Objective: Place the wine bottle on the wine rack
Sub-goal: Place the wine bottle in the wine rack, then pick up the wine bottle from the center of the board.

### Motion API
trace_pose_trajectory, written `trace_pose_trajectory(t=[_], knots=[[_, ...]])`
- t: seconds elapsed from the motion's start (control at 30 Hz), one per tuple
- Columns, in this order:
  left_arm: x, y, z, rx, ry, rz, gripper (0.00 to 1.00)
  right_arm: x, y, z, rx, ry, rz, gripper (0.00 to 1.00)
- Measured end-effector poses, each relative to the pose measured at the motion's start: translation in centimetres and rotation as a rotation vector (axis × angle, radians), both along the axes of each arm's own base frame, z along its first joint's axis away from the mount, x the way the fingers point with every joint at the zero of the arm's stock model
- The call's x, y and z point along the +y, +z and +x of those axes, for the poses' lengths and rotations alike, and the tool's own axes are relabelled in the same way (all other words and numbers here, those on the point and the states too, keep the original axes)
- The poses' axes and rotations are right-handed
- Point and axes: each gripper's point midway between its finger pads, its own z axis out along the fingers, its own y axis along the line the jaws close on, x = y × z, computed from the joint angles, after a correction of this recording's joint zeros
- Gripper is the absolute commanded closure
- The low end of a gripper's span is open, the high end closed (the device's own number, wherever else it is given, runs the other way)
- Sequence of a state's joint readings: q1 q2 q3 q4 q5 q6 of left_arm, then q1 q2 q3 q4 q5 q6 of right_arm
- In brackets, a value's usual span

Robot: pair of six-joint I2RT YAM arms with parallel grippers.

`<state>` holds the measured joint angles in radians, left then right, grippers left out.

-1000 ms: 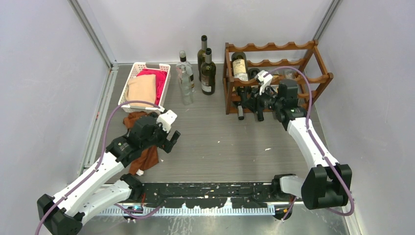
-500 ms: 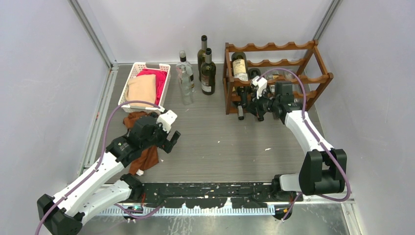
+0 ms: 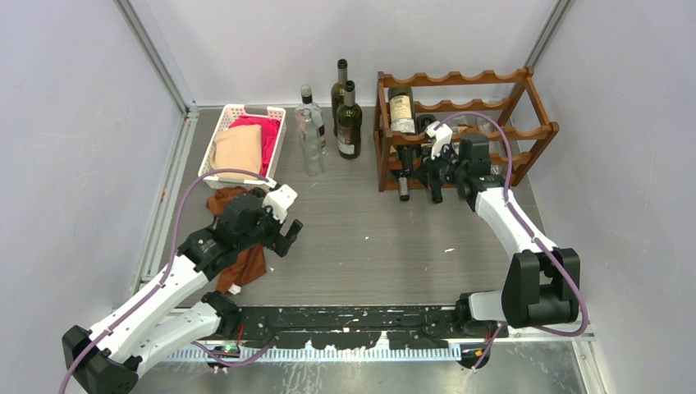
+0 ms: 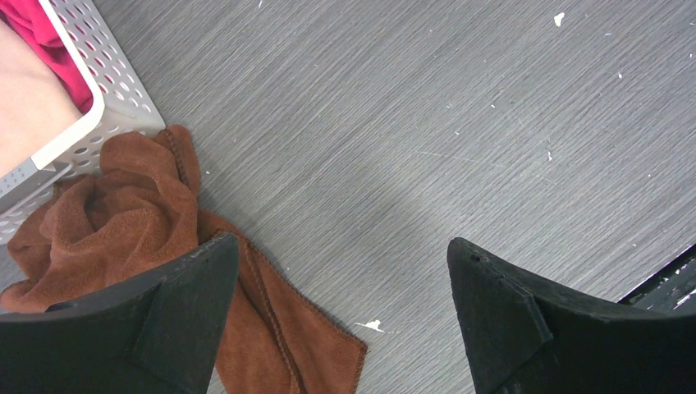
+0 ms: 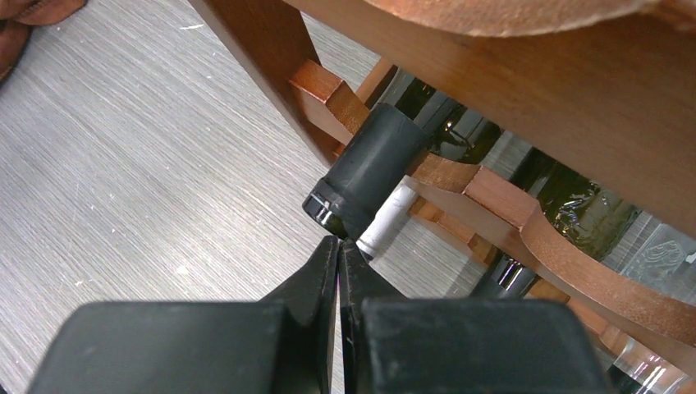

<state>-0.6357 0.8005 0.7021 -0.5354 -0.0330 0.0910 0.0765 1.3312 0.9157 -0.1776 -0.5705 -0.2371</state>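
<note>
The right fingers (image 5: 316, 283) are clenched flat together and grasp nothing. Their tips touch the mouth end of a wine bottle (image 5: 369, 160). That bottle lies on its side in a low tier of the wine rack (image 3: 460, 80), and its dark capped neck pokes out past the wavy front rail, over the desk (image 3: 369, 238). The rack stands at the far right of the desk. A labelled bottle (image 3: 400, 111) lies higher up at its left end, and more glass shows behind the rails.

Just left of the rack, two dark bottles (image 3: 349, 123) and two clear bottles (image 3: 310, 135) stand upright, close together.

The left fingers (image 4: 164, 328) are spread wide, released, and hover above the desk on the near left, well apart from the rack. One of them hangs over the edge of a brown cloth (image 4: 139, 213). The cloth lies crumpled against the corner of a white basket (image 4: 107, 90), which holds red and tan fabric.
</note>
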Motion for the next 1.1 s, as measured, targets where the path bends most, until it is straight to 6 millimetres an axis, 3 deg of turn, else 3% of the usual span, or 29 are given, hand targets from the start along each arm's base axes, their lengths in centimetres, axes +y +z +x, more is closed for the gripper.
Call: trace_pose_trajectory(t=[0.27,0.4,0.53,0.7,0.83,0.93,1.1], knots=[[0.0,0.1,0.0,-0.003,0.000,-0.003,0.04,-0.1,-0.1,-1.1,0.031,0.054,-0.027,0.87],[0.0,0.4,0.0,-0.015,0.001,-0.012,0.03,-0.6,0.7,-1.7,0.042,0.094,-0.004,0.79],[-0.4,1.5,-0.1,-0.038,0.001,-0.065,0.00,-1.2,1.7,-3.0,0.025,0.138,0.016,0.63],[-2.6,4.6,0.8,-0.127,0.002,-0.261,0.00,-1.0,3.3,-5.2,-0.031,0.227,0.002,0.36],[-4.1,5.8,3.2,-0.181,0.045,-0.386,0.00,-0.1,4.8,-7.6,-0.024,0.309,0.018,0.17],[-4.1,6.1,7.0,-0.180,0.141,-0.485,0.00,0.3,5.8,-8.7,-0.014,0.350,0.030,0.01],[-3.5,3.3,13.5,-0.083,0.323,-0.571,0.00,0.6,5.4,-10.0,0.005,0.345,0.065,0.00]])
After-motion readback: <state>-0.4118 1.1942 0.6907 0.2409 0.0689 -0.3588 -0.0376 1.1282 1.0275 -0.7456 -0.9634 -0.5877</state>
